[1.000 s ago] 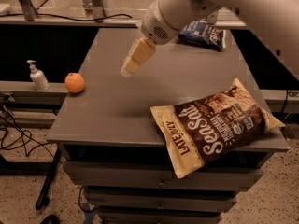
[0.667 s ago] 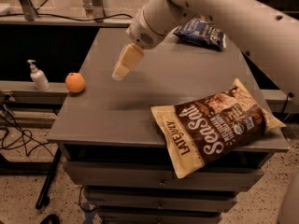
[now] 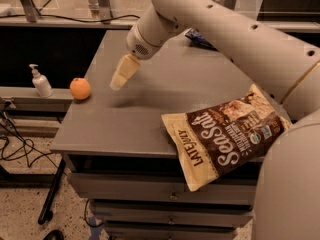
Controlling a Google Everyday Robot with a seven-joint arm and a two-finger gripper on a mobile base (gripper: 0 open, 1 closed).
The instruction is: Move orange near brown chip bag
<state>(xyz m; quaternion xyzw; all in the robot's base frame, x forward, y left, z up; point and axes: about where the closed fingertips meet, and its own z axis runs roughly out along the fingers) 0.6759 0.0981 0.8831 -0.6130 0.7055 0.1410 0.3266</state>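
Observation:
The orange (image 3: 80, 88) sits at the left edge of the grey table (image 3: 125, 124). The brown chip bag (image 3: 227, 133), dark brown and cream with "Sea Salt" and "LATE JULY" lettering, lies at the table's front right, its corner hanging over the front edge. My gripper (image 3: 120, 79) hangs above the table a short way to the right of the orange, apart from it and empty. The bag is far to its right.
A dark blue chip bag (image 3: 200, 38) lies at the back of the table, mostly hidden behind my arm. A white pump bottle (image 3: 40, 81) stands on a low ledge left of the table. Cables lie on the floor at the left.
My gripper has moved left and down, toward the orange. The orange and the brown chip bag have not moved.

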